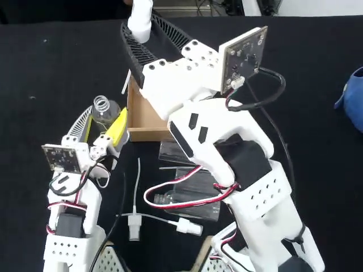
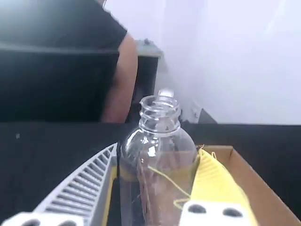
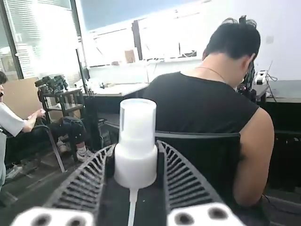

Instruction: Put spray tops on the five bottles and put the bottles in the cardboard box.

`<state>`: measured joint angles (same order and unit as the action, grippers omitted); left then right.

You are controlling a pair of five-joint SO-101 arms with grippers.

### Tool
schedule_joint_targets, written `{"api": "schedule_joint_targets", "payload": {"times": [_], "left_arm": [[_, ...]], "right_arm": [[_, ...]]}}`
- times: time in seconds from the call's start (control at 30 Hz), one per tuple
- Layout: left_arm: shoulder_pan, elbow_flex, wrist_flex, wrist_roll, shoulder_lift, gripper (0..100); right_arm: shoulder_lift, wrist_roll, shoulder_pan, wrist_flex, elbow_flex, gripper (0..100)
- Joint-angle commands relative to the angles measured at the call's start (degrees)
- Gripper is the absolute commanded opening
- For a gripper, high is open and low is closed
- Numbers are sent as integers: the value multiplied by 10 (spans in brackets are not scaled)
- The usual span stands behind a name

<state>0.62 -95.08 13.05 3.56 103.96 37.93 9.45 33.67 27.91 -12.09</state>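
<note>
My left gripper (image 1: 104,122) is shut on a clear bottle (image 1: 103,111) with an open threaded neck (image 2: 160,113), held upright just left of the cardboard box (image 1: 142,116). In the left wrist view the bottle (image 2: 157,165) stands between the grey and yellow fingers. My right gripper (image 1: 148,35) is raised over the far side of the table, shut on a white spray top (image 1: 140,20). The right wrist view shows that spray top (image 3: 136,146) upright between the black ribbed fingers (image 3: 84,183), its thin tube hanging down. Two more spray tops (image 1: 134,224) (image 1: 187,227) lie on the table near the front.
Clear bottles (image 1: 187,198) lie on the black table between the two arms, under the right arm's red and white wires. A blue object (image 1: 354,102) sits at the table's right edge. The box's floor (image 2: 254,179) is bare where seen.
</note>
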Motion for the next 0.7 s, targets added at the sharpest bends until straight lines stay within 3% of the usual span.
{"api": "schedule_joint_targets", "payload": {"times": [0.0,0.13,0.23,0.37,0.67], "left_arm": [[18,-25,-104,-65,3,30],[63,-22,-102,-109,5,30],[90,-22,-101,-108,4,30],[92,-22,-101,-105,4,30],[92,-22,-100,-105,2,30]], "right_arm": [[12,-1,28,25,4,11],[32,-4,40,33,-16,11],[70,-51,51,-2,-65,11],[132,-104,62,-66,-151,11],[168,-109,62,-103,-158,10]]}}
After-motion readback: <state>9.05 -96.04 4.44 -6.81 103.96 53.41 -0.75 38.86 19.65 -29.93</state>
